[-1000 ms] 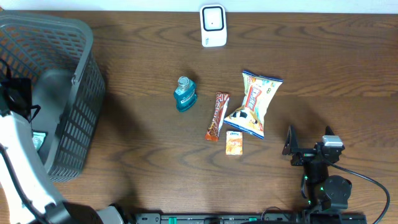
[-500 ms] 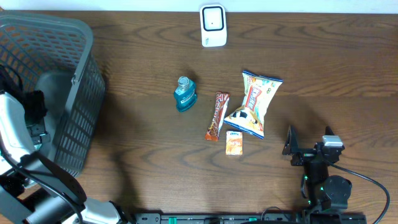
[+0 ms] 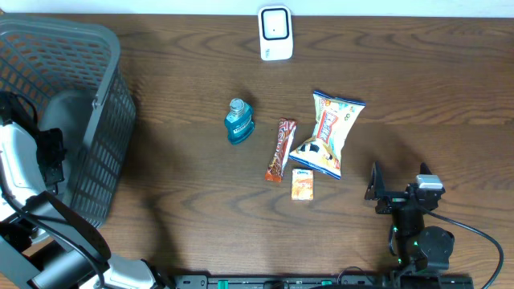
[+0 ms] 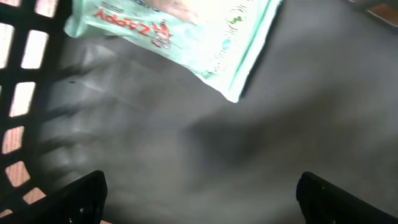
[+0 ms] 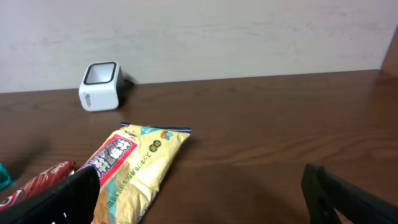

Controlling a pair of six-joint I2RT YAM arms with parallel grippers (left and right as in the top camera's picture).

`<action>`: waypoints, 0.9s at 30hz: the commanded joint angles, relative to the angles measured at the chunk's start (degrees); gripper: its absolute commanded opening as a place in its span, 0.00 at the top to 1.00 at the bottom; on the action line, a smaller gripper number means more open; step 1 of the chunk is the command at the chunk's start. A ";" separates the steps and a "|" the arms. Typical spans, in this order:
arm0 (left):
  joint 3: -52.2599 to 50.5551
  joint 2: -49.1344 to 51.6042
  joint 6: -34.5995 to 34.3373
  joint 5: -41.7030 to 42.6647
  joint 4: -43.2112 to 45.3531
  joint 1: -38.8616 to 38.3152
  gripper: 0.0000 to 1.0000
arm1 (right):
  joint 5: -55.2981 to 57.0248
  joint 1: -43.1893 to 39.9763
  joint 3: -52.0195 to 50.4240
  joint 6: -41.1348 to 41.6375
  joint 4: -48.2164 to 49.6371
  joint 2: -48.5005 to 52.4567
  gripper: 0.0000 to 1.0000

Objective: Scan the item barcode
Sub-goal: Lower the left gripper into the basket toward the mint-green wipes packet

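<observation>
My left pincer [image 4: 200, 186] is spread wide and holds nothing. It hangs inside the basket [image 4: 25, 93], some way above the floor. A green packet [image 4: 180, 31] lies flat on that floor, below and in front of my fingertips and not touching them.

My right pincer [image 5: 200, 180] is spread wide too, and it is empty. It sits well above the table. The chip bag [image 5: 140, 165] lies near in front of it, a bit to the left. Far behind the bag, by the wall, stands the white scanner [image 5: 99, 86].

I cannot tell for sure which thing gets scanned next. My guess is the chip bag, since it is the closest to my right pincer.

I think the bag is light, puffy and crinkly. It looks shiny, so it may slip. The chips inside would break if I squeezed the fat middle. I would pinch the flat sealed edge at one end. The bag would then hang and flop, so I should move gently. I see no barcode on top, so it may be underneath.
</observation>
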 commanded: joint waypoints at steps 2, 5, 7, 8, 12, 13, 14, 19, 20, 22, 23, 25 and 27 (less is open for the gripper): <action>-1.11 0.15 -0.33 -2.60 -0.33 0.35 0.02 | 0.28 0.28 -0.07 -0.70 -0.22 -0.07 0.01; -1.27 0.15 -0.33 -2.62 -1.07 0.35 0.02 | 0.28 0.28 -0.07 -0.70 -0.22 -0.07 0.01; -1.42 0.15 -0.31 -2.62 -1.68 0.35 0.02 | 0.28 0.28 -0.07 -0.70 -0.22 -0.07 0.01; -1.55 0.15 -0.31 -2.62 -1.86 0.35 0.02 | 0.28 0.28 -0.07 -0.70 -0.22 -0.07 0.01; -3.04 0.15 -0.31 -2.62 -2.27 0.35 0.02 | 0.28 0.28 -0.07 -0.70 -0.22 -0.07 0.01; -3.82 0.15 -0.33 -2.62 -2.25 0.35 0.02 | 0.28 0.28 -0.07 -0.70 -0.22 -0.07 0.01; -4.57 0.15 -0.35 -2.64 -2.21 0.35 0.02 | 0.28 0.28 -0.07 -0.70 -0.22 -0.07 0.01; -9.29 0.15 -1.92 -2.67 -0.87 0.35 0.02 | 0.28 0.28 -0.07 -0.70 -0.22 -0.07 0.01; -9.99 0.15 -2.32 -2.67 -0.72 0.35 0.02 | 0.28 0.28 -0.07 -0.70 -0.22 -0.07 0.01; -11.28 0.15 -2.27 -2.67 0.09 0.35 0.02 | 0.28 0.28 -0.07 -0.70 -0.22 -0.07 0.01; -11.85 0.15 -2.27 -2.67 0.48 0.35 0.02 | 0.28 0.28 -0.07 -0.72 -0.22 -0.07 0.01; -12.66 0.15 -2.25 -2.67 1.25 0.35 0.02 | 0.28 0.28 -0.07 -0.70 -0.22 -0.07 0.01; -13.42 0.15 -2.27 -2.67 1.79 0.35 0.02 | 0.28 0.28 -0.07 -0.70 -0.22 -0.07 0.01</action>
